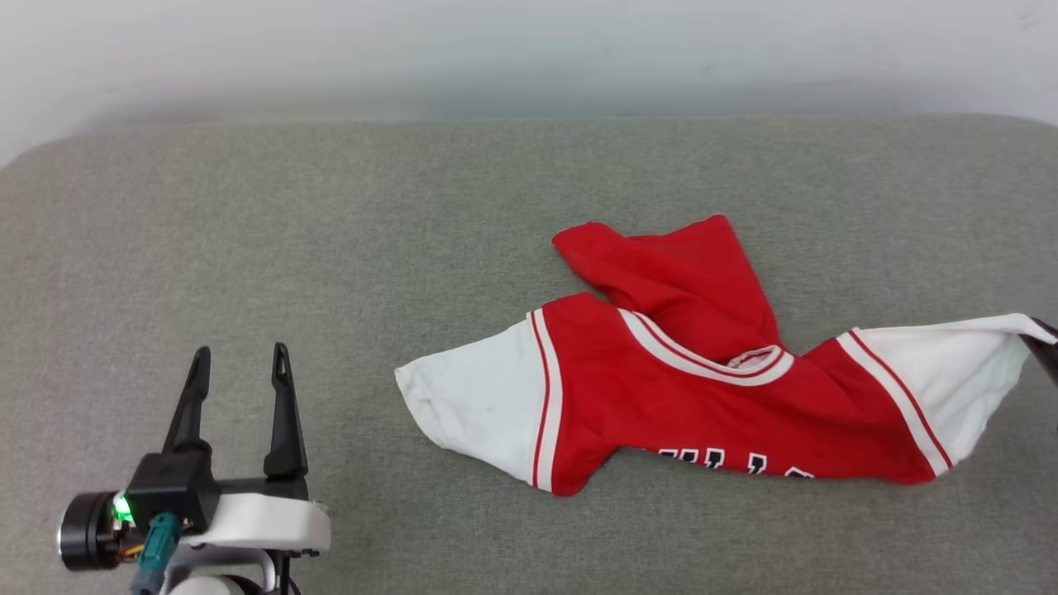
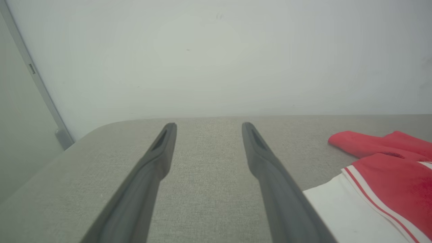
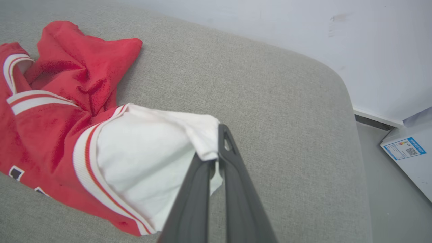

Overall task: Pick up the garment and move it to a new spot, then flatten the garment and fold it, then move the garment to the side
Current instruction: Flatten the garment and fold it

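Observation:
The garment (image 1: 702,397), a red jersey with white sleeves and striped trim, lies crumpled right of centre on the grey padded surface (image 1: 331,231). Part of its black lettering shows along the near edge. My right gripper (image 3: 216,155) is shut on the end of the garment's white right sleeve (image 3: 202,135), which is lifted a little off the surface; its dark finger shows at the head view's right edge (image 1: 1043,343). My left gripper (image 1: 240,364) stands open at the lower left, well clear of the garment's other white sleeve (image 2: 341,209), with nothing between its fingers.
A pale wall (image 1: 529,49) runs behind the surface's far edge. In the right wrist view the surface's rounded corner drops to a grey floor, where a white box with a blue label (image 3: 405,148) stands. Bare grey surface stretches left of the garment.

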You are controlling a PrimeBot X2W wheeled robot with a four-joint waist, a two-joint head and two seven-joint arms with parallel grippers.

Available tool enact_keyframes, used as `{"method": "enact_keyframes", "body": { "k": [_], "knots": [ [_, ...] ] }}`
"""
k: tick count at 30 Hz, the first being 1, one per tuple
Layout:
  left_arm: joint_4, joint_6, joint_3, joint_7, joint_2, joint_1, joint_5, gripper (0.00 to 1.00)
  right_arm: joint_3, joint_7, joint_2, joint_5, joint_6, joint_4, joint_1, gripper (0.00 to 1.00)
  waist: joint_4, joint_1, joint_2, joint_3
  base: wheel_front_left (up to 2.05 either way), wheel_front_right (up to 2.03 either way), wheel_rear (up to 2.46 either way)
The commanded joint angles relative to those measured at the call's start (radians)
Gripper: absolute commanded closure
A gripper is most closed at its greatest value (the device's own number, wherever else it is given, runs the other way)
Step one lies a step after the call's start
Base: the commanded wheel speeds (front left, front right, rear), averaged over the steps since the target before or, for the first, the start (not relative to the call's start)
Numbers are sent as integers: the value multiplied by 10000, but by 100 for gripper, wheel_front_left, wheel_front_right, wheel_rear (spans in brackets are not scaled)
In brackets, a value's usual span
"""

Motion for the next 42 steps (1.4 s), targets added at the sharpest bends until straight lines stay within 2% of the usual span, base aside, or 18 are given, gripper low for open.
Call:
{"method": "enact_keyframes", "body": {
  "k": [1, 5, 8, 14, 17, 23, 29, 35, 42],
  "knots": [
    [-31, -112, 16, -25, 110, -176, 36, 0, -207, -127, 137, -115, -18, -135, 221, 100, -154, 0, -1, -165, 0, 0, 0],
    [80, -660, -138, -24, 573, -780, -4, 0, -1082, -167, 325, -470, -18, -706, 743, 100, -241, 0, -1, -234, 0, 0, 0],
    [137, -1100, -307, 369, 1092, -1538, 13, 0, -1650, 3, 534, -767, -16, -1226, 1165, 100, -284, 0, -1, -244, 0, 0, 0],
    [195, -1614, -996, 2040, 2162, -3205, -605, 0, -2676, 569, 995, -1318, -18, -2283, 1854, 100, -379, 0, -1, -157, 0, 0, 0],
    [326, -1681, -1607, 3240, 2646, -3957, -1483, 0, -3056, 847, 1234, -1489, -18, -2661, 2181, 100, -435, 0, -1, -88, 0, 0, 0],
    [458, -1683, -3639, 6373, 4097, -5282, -3903, 0, -3513, 1189, 1574, -1702, -18, -3103, 2521, 100, -552, 0, -1, 158, 0, 0, 0],
    [576, -1684, -5541, 9364, 5192, -6471, -5589, 0, -3604, 1299, 1688, -1766, -18, -3294, 2363, 100, -696, 0, -1, 488, 0, 0, 0],
    [993, -1686, -7149, 10875, 5632, -7089, -6262, 0, -3495, 1313, 1682, -1707, -18, -3336, 2047, 100, -898, 0, -1, 845, 0, 0, 0],
    [1831, -1686, -8646, 11399, 5906, -7478, -6614, 0, -3275, 1214, 1609, -1600, -16, -3318, 1673, 100, -1162, 0, -1, 1362, 0, 0, 0]
  ]
}}
